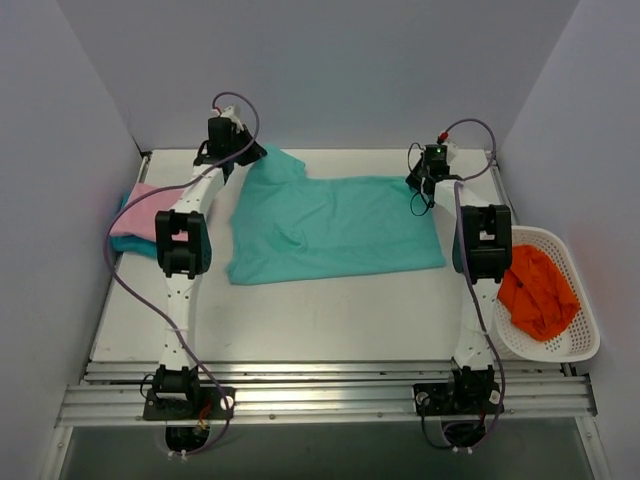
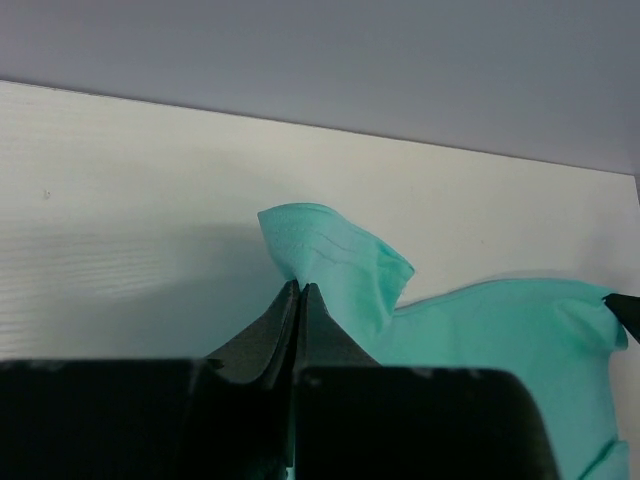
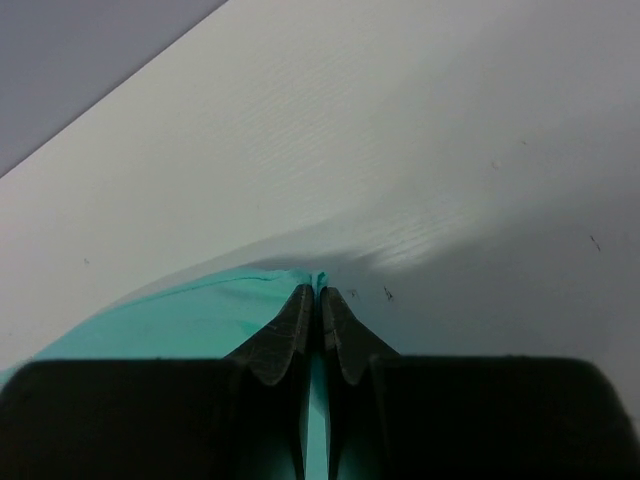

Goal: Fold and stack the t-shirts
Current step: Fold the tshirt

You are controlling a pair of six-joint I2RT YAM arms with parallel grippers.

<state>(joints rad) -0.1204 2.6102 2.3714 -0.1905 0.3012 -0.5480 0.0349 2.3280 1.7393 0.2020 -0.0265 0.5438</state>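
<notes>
The mint-teal t-shirt (image 1: 335, 228) lies spread across the middle of the table. My left gripper (image 1: 243, 152) is shut on its far left corner, where a sleeve (image 2: 335, 258) bunches up past the fingertips. My right gripper (image 1: 425, 185) is shut on the shirt's far right corner (image 3: 321, 281). The shirt's far edge stretches between the two grippers. A folded pink t-shirt (image 1: 133, 222) lies at the table's left edge on top of a darker turquoise one (image 1: 140, 247), partly hidden by the left arm.
A white mesh basket (image 1: 572, 340) at the right edge holds an orange garment (image 1: 537, 290). The back wall is close behind both grippers. Bare table lies in front of the shirt.
</notes>
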